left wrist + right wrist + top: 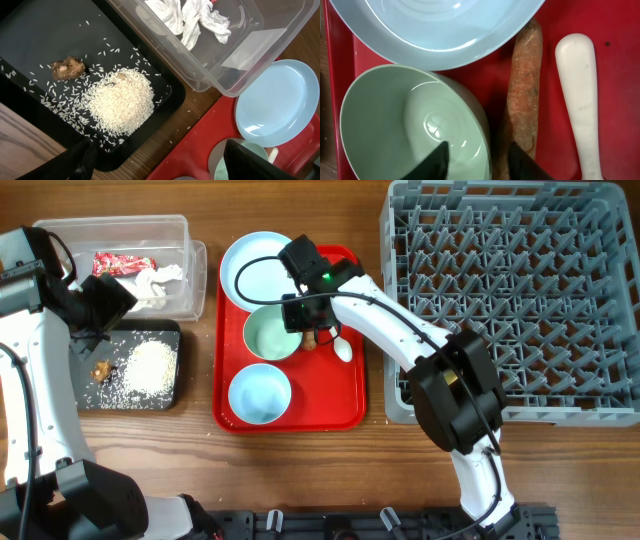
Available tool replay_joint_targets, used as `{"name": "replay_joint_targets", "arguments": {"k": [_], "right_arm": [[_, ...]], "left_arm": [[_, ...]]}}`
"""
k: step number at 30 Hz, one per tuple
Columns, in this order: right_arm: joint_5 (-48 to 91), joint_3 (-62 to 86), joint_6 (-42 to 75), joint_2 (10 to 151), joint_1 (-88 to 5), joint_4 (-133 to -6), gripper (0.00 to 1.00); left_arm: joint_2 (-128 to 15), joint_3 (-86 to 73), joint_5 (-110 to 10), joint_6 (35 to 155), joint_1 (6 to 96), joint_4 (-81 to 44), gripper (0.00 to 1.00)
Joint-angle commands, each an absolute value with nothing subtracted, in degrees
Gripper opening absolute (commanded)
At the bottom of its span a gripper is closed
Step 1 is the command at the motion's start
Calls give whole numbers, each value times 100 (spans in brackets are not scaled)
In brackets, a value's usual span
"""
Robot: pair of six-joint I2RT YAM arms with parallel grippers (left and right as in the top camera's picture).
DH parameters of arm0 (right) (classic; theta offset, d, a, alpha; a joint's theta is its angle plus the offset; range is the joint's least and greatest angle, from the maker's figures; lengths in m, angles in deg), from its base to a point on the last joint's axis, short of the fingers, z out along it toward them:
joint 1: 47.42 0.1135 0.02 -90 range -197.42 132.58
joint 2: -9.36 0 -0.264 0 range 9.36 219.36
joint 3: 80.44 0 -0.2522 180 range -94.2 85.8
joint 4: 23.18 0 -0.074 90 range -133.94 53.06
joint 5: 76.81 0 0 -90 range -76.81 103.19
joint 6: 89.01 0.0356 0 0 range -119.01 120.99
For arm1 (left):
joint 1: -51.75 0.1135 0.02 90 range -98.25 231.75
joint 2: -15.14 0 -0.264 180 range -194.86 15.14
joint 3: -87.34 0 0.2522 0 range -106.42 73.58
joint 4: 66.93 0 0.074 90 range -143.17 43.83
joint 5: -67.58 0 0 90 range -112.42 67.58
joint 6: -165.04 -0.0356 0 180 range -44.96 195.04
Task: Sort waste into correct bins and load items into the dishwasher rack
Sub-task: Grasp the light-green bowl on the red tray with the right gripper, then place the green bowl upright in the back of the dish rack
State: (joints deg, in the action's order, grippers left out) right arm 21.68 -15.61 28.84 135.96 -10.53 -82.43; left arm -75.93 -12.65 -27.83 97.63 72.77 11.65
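Observation:
On the red tray (pixel 340 402) lie the white plate (pixel 250 265), green bowl (pixel 268 336), blue-white bowl (pixel 259 393), spoon (pixel 343 348) and carrot. My right gripper (pixel 477 160) is open and straddles the green bowl's (pixel 385 120) rim, one finger inside it and one over the carrot (pixel 522 95). The clear tub (pixel 190 270) holds the red wrapper (pixel 122 262) and tissue (pixel 155 280). The black tray (pixel 100 395) holds rice (pixel 120 100) and the brown lump (pixel 67 68). My left gripper (pixel 160 160) is open and empty above the black tray's corner. The yellow cup is mostly hidden by my right arm.
The grey dishwasher rack (pixel 520 300) stands at the right, next to the red tray, with the yellow cup in it. The spoon (pixel 580 95) lies right of the carrot. The plate (pixel 435 25) partly overlaps the green bowl's far side.

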Motion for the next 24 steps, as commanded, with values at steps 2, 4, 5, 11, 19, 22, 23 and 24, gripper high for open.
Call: {"name": "replay_joint_targets", "arguments": {"k": [2, 4, 5, 11, 19, 22, 23, 24], "right_arm": [[2090, -1587, 2821, 13826, -953, -8127, 27], [2090, -1587, 2814, 13839, -937, -8108, 20], [2092, -1587, 2823, 13839, -937, -8093, 12], [2138, -1646, 2851, 13837, -940, -8138, 4], [678, -2446, 2204, 12359, -1174, -9061, 4], [-3053, -2446, 2497, 11645, -1591, -9041, 4], [-3792, -2446, 2537, 11618, -1761, -8947, 4], [-4408, -2442, 2449, 11669, -2052, -8715, 4]], "left_arm": [[-7562, -1342, -2768, 9793, 7298, 1187, 84], [-7577, -1342, -2768, 9793, 7298, 1208, 84], [-7577, -1342, -2768, 9793, 7298, 1219, 85], [-7577, -1342, -2770, 9795, 7298, 1224, 89], [-7577, -1342, -2770, 9793, 7298, 1219, 100], [-7577, -1342, -2768, 9793, 7298, 1178, 100], [-7577, -1342, -2768, 9793, 7298, 1178, 100], [-7577, -1342, -2768, 9793, 7298, 1178, 100]]}}
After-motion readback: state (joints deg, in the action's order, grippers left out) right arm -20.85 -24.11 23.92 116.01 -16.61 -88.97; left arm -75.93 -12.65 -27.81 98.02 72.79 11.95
